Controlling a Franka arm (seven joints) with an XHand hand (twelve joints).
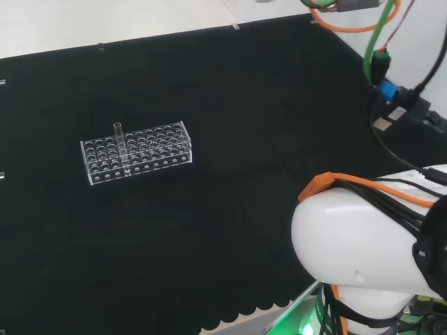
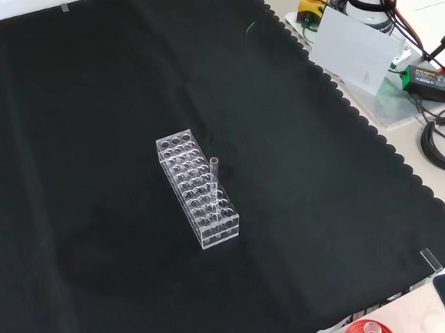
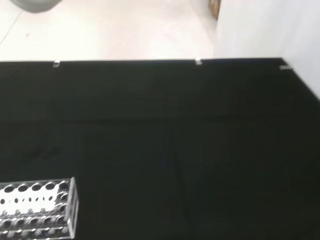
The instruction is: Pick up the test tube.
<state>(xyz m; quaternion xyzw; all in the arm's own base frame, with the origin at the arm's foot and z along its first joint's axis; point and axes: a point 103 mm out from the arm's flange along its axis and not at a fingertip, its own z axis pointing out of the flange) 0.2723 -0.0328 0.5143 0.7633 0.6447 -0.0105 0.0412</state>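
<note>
A clear test tube point(image 1: 118, 142) stands upright in its rack point(image 1: 136, 152) (ready to grasp), at nine o'clock from the arm; the robot hand's state I cannot tell.

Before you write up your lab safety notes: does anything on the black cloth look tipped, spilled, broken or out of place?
Nothing stands out. The clear rack sits flat on the black cloth, and the single test tube stands upright in it. No spill or breakage is visible.

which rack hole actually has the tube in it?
The test tube stands upright in the clear rack, in a hole along its right-hand long edge in the front view, past mid-length toward the near end.
</note>
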